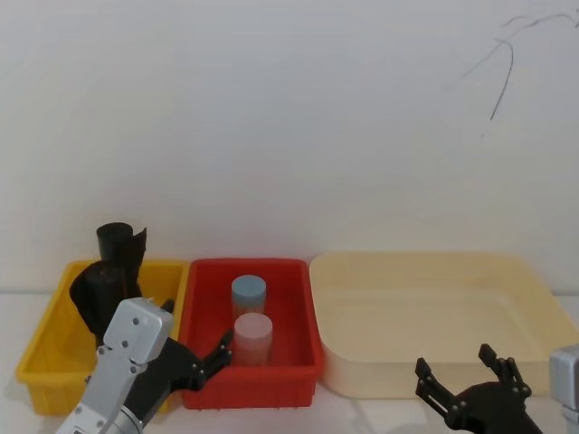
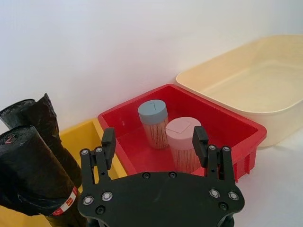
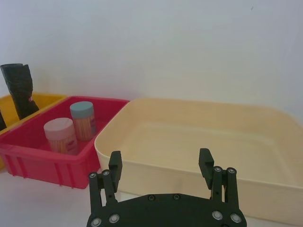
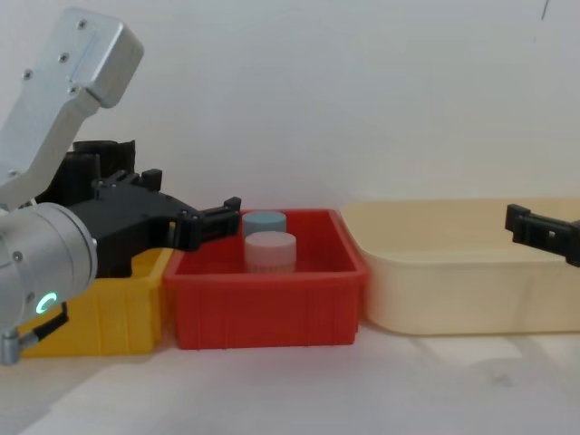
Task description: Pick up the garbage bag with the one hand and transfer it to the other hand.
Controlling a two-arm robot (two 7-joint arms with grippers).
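Left gripper beside the garbage bag, apart

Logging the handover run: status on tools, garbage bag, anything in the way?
Left tool open, empty, short of the garbage bag. Right tool open, low before cream tub. Bag in yellow bin, untouched. Another roll crowds close behind it.

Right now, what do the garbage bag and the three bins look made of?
Garbage bag: thin black plastic film, going by its soft sheen and wrinkles; the label band looks like paper. Yellow bin, red bin, cream tub: probably rigid moulded plastic, smooth, slightly glossy, with uniform colour and rolled rims. Left tool hovers open near the red bin.
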